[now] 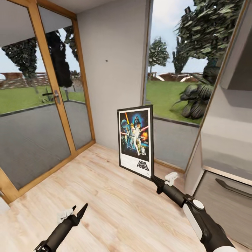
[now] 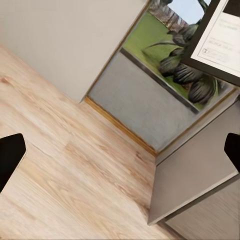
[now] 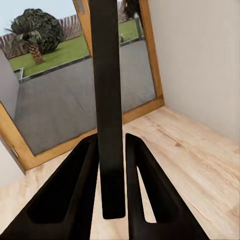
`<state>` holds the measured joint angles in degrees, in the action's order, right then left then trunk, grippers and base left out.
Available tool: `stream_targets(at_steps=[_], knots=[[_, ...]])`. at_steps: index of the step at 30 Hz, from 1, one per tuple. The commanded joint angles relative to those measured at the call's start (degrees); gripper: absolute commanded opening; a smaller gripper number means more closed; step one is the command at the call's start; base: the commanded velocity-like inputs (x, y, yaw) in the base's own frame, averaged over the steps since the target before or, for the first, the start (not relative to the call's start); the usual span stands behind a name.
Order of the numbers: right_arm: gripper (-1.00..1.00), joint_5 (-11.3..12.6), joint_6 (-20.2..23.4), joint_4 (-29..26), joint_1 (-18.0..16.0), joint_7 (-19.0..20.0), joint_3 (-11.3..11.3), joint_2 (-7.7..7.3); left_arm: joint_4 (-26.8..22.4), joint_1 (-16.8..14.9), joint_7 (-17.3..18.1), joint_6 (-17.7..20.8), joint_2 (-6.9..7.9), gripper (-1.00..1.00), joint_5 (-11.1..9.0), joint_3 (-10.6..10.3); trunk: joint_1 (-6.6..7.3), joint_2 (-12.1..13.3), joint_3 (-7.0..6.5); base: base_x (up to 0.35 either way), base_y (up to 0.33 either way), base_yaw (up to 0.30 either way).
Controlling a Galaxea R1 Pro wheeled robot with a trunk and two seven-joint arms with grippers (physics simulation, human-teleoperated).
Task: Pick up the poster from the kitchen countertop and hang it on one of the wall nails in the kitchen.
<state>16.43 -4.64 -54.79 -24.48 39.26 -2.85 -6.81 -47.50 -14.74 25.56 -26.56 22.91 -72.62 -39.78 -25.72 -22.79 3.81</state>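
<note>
The poster [image 1: 135,140], a black-framed Star Wars print with a white border, stands upright in mid-air in front of the grey wall. My right gripper [image 1: 154,179] is shut on its lower right corner. In the right wrist view the frame's black edge [image 3: 107,100] runs between the two fingers [image 3: 75,190]. A small dark nail [image 1: 106,60] sits high on the wall, up and left of the poster. My left gripper [image 1: 78,214] hangs low over the wood floor, open and empty; its fingertips [image 2: 10,157] show far apart in the left wrist view, where the poster's corner [image 2: 217,42] also appears.
A wood-framed glass door [image 1: 42,105] fills the left side. A tall window [image 1: 175,87] is right of the wall. Grey cabinets with a drawer handle [image 1: 232,189] stand at the right. Pale wood floor [image 1: 105,196] spreads below both arms.
</note>
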Motion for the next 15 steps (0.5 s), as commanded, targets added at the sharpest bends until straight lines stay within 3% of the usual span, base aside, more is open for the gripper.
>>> stream_targets(at_steps=[1,15], knots=[[-1.0,0.4,-0.1,0.0,-0.1,0.1,-0.2,-0.05,0.0,-0.1,0.2,-0.3,0.06,1.0,-0.6,-0.4,-0.06,-0.1,0.13,0.231,0.301,0.0],[-1.0,0.4,-0.1,0.0,-0.1,0.1,-0.1,-0.04,0.0,-0.1,0.2,-0.3,0.07,1.0,-0.6,-0.4,-0.06,-0.1,0.13,0.23,0.301,-0.009]])
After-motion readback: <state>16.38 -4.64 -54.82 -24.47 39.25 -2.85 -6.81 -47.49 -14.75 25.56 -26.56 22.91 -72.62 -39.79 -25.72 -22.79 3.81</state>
